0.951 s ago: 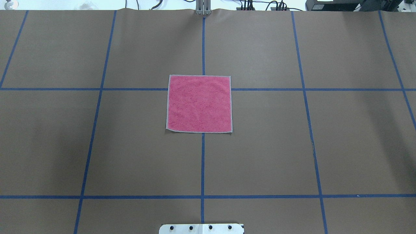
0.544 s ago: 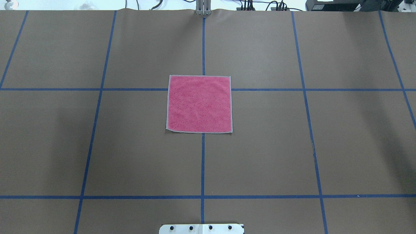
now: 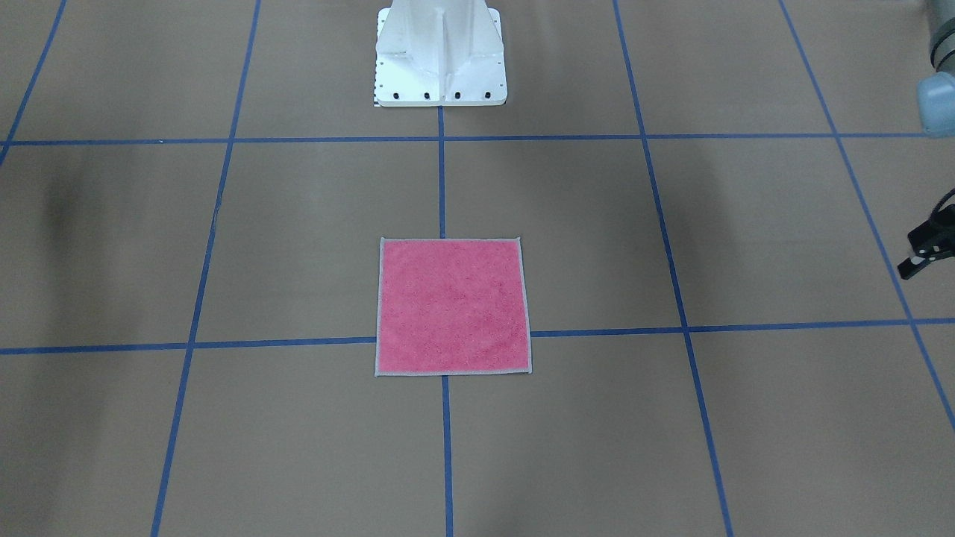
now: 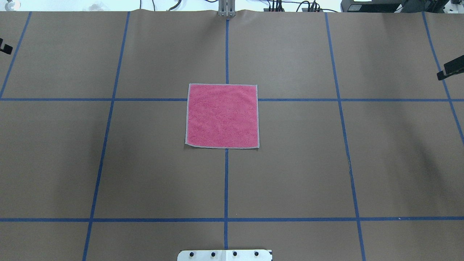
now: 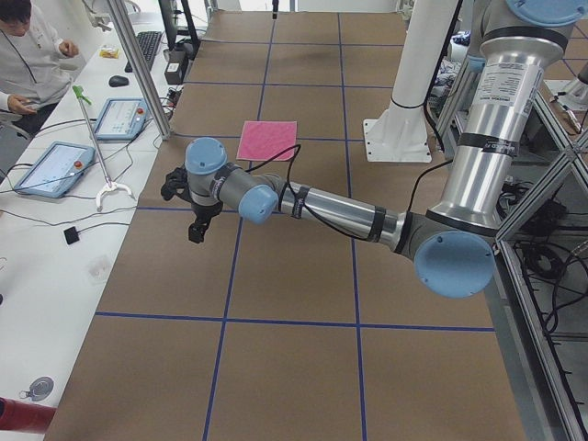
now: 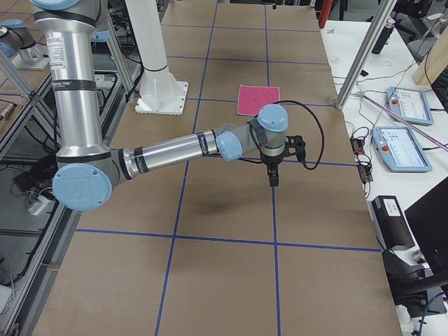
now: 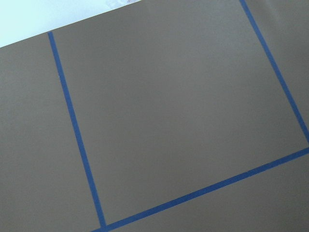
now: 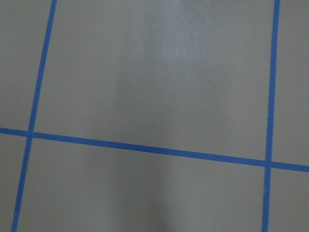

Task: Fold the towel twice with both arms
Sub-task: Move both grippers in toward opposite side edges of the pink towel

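Towel [image 4: 222, 116] lies flat, pink face up, grey edging all round, square to the blue tape grid [image 4: 226, 181], out in front of the white pedestal base [image 3: 440, 56]. No fold made yet; step in hand looks like the approach.

L claw [image 5: 196, 231] hangs fingers-down over bare brown table [image 4: 145, 174], well apart from the towel. Towel is inboard of it, toward the R claw [image 6: 271, 176], and a bit nearer the base. Mirrored for R claw: towel inboard toward L claw, well apart, slightly base-ward. Towel sits approx midway btwn the two. Both wrist cams show only table + tape under the claws, no cloth.

Claw state: can't tell for either. Overhead and front views catch only a black sliver at frame edge, side views too small to judge. No cloth in either.

Handling (judgement): small terry, so light, soft, zero stiffness; will droop once lifted, not fragile. Pile should give pads good grip, not slippery. Hard bit: it lies flush on the table, so fingers must press down and pinch up a thin edge. Best hold prob. one corner per claw on the same edge, each on the corner nearest it, just inside the stitching, then carry both across together so edges line up.
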Robot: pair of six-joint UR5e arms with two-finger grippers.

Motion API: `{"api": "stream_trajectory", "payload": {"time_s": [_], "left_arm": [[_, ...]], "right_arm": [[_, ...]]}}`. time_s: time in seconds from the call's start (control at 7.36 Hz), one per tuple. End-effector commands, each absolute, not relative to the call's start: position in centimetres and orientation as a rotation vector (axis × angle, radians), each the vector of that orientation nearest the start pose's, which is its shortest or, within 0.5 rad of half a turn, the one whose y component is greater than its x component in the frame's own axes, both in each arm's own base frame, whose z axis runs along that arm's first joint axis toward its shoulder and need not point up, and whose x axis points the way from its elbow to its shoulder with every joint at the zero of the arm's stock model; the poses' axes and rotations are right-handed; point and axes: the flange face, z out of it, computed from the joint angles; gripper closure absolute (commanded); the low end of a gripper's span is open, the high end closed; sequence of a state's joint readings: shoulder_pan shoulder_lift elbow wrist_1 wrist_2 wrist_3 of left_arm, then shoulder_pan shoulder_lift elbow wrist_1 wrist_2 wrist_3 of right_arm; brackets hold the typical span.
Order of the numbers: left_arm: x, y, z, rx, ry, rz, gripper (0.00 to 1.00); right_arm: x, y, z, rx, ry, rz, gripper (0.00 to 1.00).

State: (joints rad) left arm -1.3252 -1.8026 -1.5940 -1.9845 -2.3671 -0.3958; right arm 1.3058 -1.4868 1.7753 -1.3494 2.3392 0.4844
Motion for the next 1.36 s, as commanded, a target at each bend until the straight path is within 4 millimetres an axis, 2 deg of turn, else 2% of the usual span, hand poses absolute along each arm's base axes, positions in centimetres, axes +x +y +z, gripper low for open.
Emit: {"api": "stream_trajectory", "payload": {"time_s": [0.0, 0.27, 0.54, 0.68, 0.82, 0.95, 1.22], "left_arm": [[15.3, -59.1, 43.3, 0.302, 1.037, 0.016, 0.00], [22.5, -58.3, 37.7, 0.203, 1.117, -0.104, 0.00], [30.4, -54.9, 33.7, 0.162, 1.132, -0.206, 0.00], [34.9, -53.3, 32.1, 0.152, 1.132, -0.260, 0.00], [39.8, -50.6, 31.6, 0.148, 1.118, -0.289, 0.00], [43.3, -48.6, 30.4, 0.124, 1.129, -0.311, 0.00], [47.3, -45.5, 29.6, 0.062, 1.139, -0.398, 0.00]], "right_arm": [[-13.6, -53.1, 45.6, 0.142, -0.941, 0.139, 0.02], [-20.0, -53.3, 41.6, 0.144, -0.980, 0.246, 0.01], [-25.2, -52.8, 38.5, 0.125, -0.998, 0.313, 0.01], [-27.4, -51.9, 36.8, 0.121, -1.011, 0.352, 0.02], [-29.2, -50.3, 35.3, 0.112, -1.026, 0.398, 0.02], [-31.5, -48.5, 34.2, 0.106, -1.034, 0.444, 0.03], [-35.9, -45.1, 32.9, 0.085, -1.043, 0.504, 0.03]]}}
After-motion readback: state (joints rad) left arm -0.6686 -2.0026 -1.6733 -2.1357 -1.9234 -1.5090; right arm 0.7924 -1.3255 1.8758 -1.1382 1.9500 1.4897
